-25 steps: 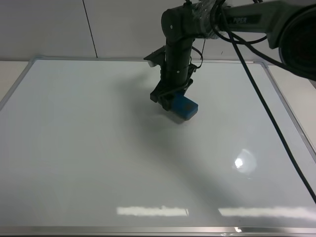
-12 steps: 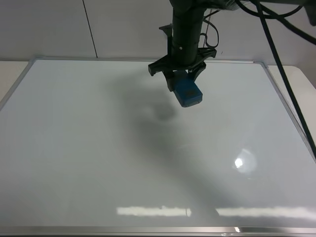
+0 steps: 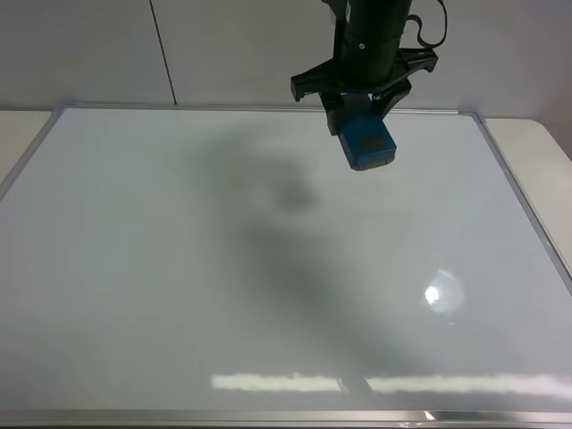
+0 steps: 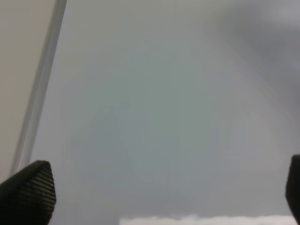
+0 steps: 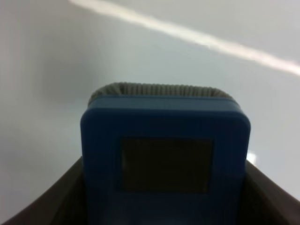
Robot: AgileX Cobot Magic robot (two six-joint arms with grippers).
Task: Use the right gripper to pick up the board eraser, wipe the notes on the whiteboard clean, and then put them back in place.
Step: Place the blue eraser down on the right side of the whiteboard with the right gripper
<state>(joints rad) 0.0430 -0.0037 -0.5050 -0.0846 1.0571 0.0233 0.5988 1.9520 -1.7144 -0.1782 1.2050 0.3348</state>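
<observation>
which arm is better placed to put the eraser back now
Right. The right end effector holds the board eraser above the whiteboard, near its far edge; the left end effector is open and empty.

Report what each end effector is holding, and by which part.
The right end effector grips the board eraser by its sides, near one end. The left end effector is open, holding nothing.

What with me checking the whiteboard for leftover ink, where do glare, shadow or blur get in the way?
Exterior high: a bright spot and light strips glare on the whiteboard near its front edge, and a soft shadow darkens its middle. Left wrist: blurred throughout. Right wrist: the board eraser blocks most; the board behind is unfocused.
</observation>
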